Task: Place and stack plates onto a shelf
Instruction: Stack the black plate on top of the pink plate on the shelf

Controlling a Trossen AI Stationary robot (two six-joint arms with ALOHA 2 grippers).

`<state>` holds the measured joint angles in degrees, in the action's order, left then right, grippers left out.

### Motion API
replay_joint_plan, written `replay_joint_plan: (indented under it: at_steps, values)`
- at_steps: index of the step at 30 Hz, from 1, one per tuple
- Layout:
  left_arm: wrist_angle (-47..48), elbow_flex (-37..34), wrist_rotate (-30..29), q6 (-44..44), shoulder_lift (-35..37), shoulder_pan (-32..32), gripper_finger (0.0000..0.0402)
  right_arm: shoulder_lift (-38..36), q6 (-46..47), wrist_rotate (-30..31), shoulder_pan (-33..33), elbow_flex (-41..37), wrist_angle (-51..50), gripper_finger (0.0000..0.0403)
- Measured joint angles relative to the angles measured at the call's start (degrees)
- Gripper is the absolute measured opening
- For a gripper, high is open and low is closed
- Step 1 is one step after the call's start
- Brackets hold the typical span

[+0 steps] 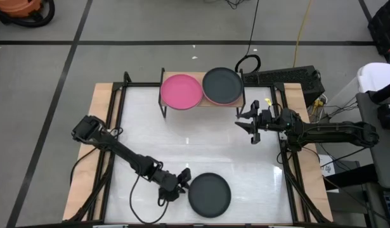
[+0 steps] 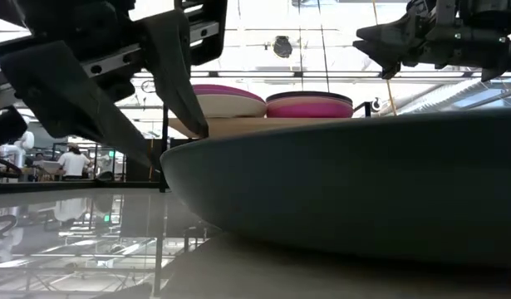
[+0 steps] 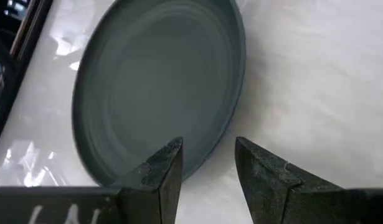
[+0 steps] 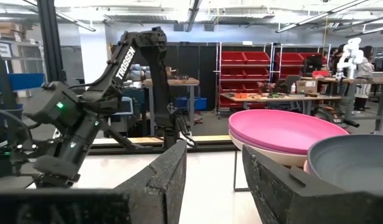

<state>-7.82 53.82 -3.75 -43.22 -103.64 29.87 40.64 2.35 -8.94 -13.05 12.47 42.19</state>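
A dark grey plate [image 1: 209,194] lies flat on the white table near its near edge and fills the low view [image 2: 346,191]. My left gripper [image 1: 184,180] is low at the plate's left rim and open. In the left wrist view its gripper [image 3: 207,146] has one finger over the plate's inside and the other outside the rim [image 3: 210,149]. The shelf [image 1: 201,104] stands at the far side and carries two stacks: magenta plate [image 1: 181,90] on top at the left, dark grey plate [image 1: 222,85] on top at the right. My right gripper [image 1: 250,125] hovers open, right of the shelf. My left gripper stands astride the dark grey plate's left rim [image 3: 213,142], slanting down from the table's left, one finger inside and one outside. Whether a finger touches the rim, I cannot tell. The plate rests flat on the table.
Black frame rails [image 1: 116,120] run along the table's left and right sides. The low view shows the left stack [image 2: 226,100] with a pale plate under the magenta one, and the right stack [image 2: 309,104] with magenta under dark grey. Bare white table lies between shelf and plate.
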Motion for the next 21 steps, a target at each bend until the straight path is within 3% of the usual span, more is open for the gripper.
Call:
replay_joint_plan:
  at_steps: [8,14,21]
  values:
    - [6.7,6.0,-0.9,-6.3,-5.0,0.0,0.0152,0.0,0.0,0.0,0.0,0.0,0.0,0.0137]
    - [6.8,8.4,-1.4,-7.9,-7.8,-0.3,0.0150,0.0,0.0,0.0,0.0,0.0,-0.3,0.0137]
    - [7.3,8.4,-1.9,-5.2,-7.8,-1.5,0.0066,0.0,0.0,0.0,0.0,0.0,-0.4,0.0137]
